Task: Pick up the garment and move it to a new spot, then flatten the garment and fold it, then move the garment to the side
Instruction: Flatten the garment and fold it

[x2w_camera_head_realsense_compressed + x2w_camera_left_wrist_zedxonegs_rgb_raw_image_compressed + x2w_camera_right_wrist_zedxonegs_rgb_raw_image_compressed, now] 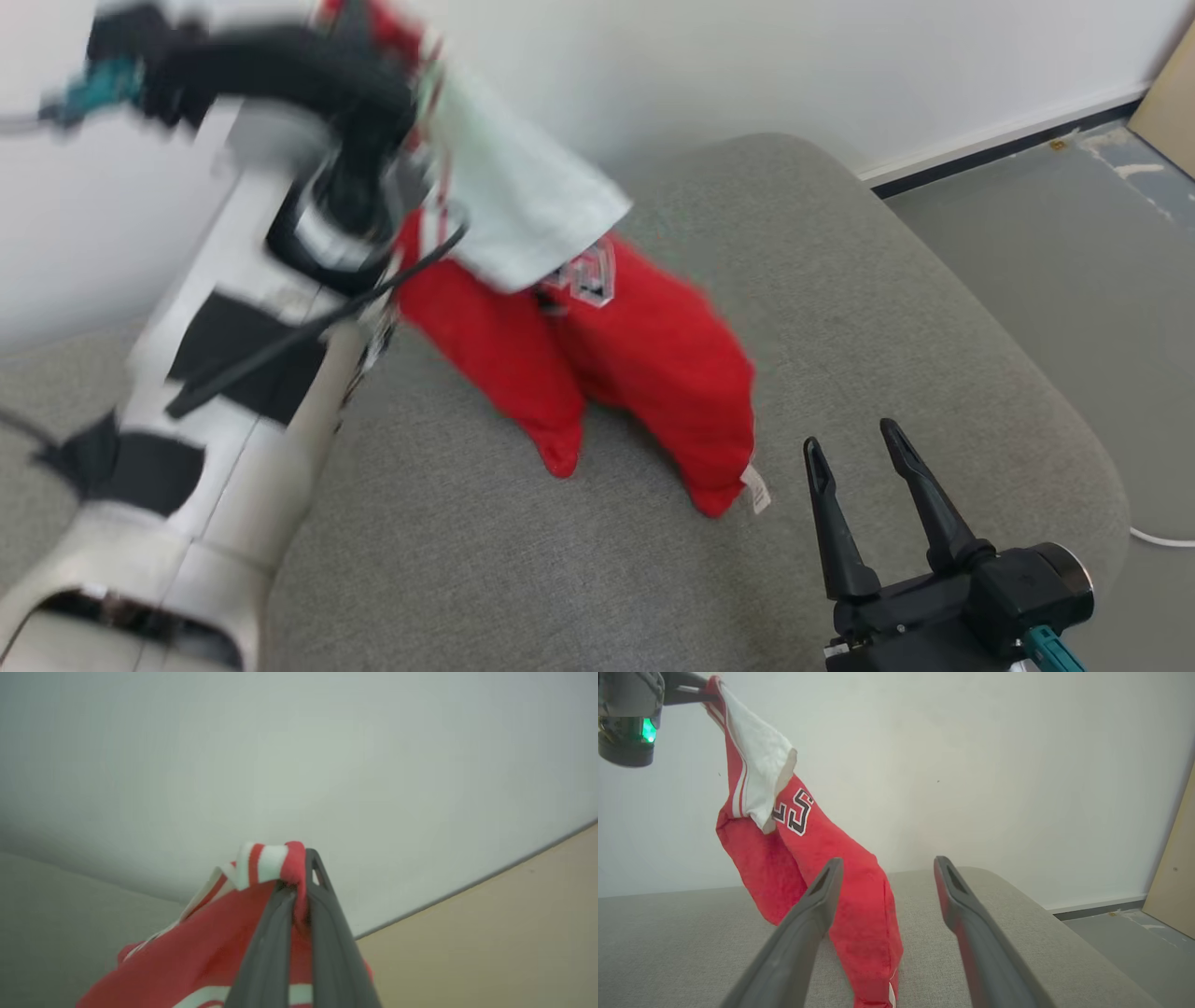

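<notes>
Your left end effector [302,877] is clamped on the striped red-and-white hem of the red fleecy garment [644,364]. The garment hangs over the middle of the grey woven cushion [934,308], its tips touching it. Two black, white-edged letters show, an "S" and part of an "L"; the white lining covers the rest. Your right end effector [850,437] stands wide and empty near the front edge.

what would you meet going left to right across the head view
pale left forearm -> red garment -> right gripper -> beige board
</notes>
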You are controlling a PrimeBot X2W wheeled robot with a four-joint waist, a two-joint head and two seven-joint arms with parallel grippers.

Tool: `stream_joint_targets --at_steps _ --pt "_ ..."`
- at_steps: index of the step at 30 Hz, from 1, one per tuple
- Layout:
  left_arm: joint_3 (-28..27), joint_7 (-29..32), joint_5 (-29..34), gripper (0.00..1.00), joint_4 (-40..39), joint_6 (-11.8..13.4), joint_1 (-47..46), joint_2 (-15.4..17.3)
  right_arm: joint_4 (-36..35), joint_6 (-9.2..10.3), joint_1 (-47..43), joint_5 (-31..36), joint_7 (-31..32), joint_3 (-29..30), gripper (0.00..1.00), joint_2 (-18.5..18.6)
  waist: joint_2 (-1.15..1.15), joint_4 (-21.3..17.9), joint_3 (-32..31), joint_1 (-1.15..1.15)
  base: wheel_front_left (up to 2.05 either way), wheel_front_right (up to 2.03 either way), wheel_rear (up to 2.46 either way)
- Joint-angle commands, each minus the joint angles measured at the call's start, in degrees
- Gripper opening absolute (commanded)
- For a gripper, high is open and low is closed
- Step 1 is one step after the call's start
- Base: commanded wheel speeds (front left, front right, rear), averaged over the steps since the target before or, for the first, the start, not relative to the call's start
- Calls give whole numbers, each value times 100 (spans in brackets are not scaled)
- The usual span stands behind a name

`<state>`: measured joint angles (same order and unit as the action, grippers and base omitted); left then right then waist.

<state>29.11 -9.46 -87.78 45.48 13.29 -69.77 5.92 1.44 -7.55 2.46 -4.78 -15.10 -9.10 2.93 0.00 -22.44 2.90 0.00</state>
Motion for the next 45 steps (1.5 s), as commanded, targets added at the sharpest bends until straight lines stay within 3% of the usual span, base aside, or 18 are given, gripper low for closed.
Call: stream_joint_targets --at_steps 1,12,17,22,23,24,26,27,28,37,45 --pt "-40 -27 -38 0 181 -65 317 119 -19 13 -27 -43 -7 13 100 -9 0 68 52 0 0 0 0" --pt "-522 -482 -89 0 1060 -981 1849 1110 -23 13 -20 34 -7 52 100 -7 0 413 149 0 0 0 0" --pt "-343 -552 351 0 900 -1534 2444 1507 108 13 -79 36 -8 -2 100 -6 0 614 160 0 0 0 0" --pt "-249 -580 980 1 656 -1765 2866 1802 257 13 -108 45 -7 -34 100 -5 0 863 197 0 0 0 0" --pt "-319 -583 1140 9 559 -1778 2955 1841 293 13 -111 53 -7 -37 100 -6 0 938 205 0 0 0 0" --pt "-393 -583 1400 27 452 -1779 3063 1862 327 13 -105 74 -7 -47 100 -6 0 1005 209 0 0 0 0" --pt "-623 -581 1799 43 213 -1712 3339 1812 400 13 -91 90 -7 -55 100 -6 0 1135 211 0 0 0 0" --pt "-747 -572 2101 56 70 -1658 3483 1810 465 13 -92 97 -7 -68 100 -6 0 1190 211 0 0 0 0" --pt "-1052 -574 2713 100 -308 -1494 3712 1841 549 13 -45 96 -7 -55 100 -6 0 1290 212 0 0 0 0" --pt "-1934 -575 5334 100 -2415 -976 5389 1339 1299 13 120 192 -7 -240 100 16 0 1788 116 0 0 0 0" --pt "-2145 -575 6703 100 -3865 -1018 6392 772 2273 13 540 432 -7 -350 100 143 0 2320 168 0 0 0 0"
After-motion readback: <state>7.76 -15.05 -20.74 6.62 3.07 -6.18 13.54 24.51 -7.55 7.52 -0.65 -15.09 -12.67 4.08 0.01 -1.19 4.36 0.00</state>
